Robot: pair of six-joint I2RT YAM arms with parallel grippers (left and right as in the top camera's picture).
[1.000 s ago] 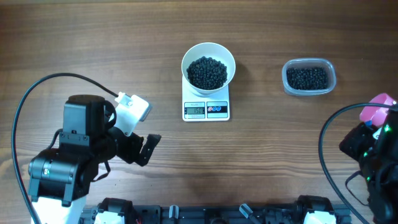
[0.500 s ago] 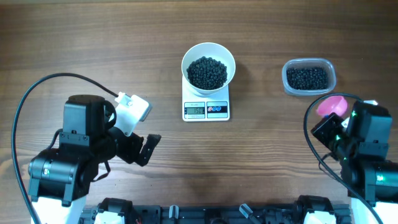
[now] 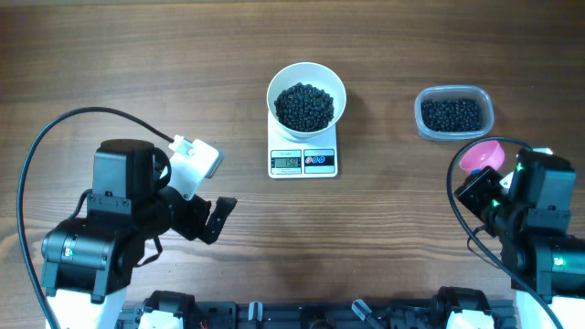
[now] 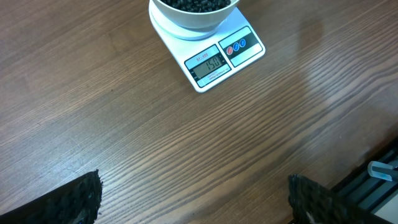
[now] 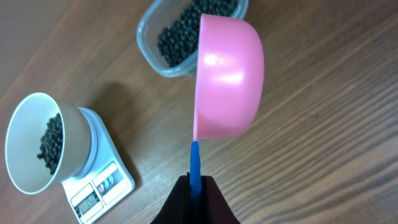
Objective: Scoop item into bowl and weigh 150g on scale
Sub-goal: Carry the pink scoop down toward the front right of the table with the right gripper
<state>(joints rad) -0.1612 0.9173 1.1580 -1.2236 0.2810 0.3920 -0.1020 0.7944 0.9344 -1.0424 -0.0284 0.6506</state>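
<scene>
Pellets (image 3: pixel 304 106) lie in the bowl (image 3: pixel 273 87) on the scale (image 3: pixel 303 162), well left of the pink scoop (image 3: pixel 482 155), which is clamped by its blue handle (image 5: pixel 195 158) in the right gripper (image 5: pixel 196 183) just beside the tub (image 3: pixel 488 114); the left gripper (image 4: pixel 189 199) is spread wide, empty.

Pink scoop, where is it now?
Overhead, the pink scoop is on the right side, held by the right gripper, near the clear tub.

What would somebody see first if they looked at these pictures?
Probably the white bowl full of little black pellets, sitting on the scale in the middle of the table. Next, the bright pink scoop on the right, gripped by its blue handle in the right gripper, near a clear tub holding more pellets.
</scene>
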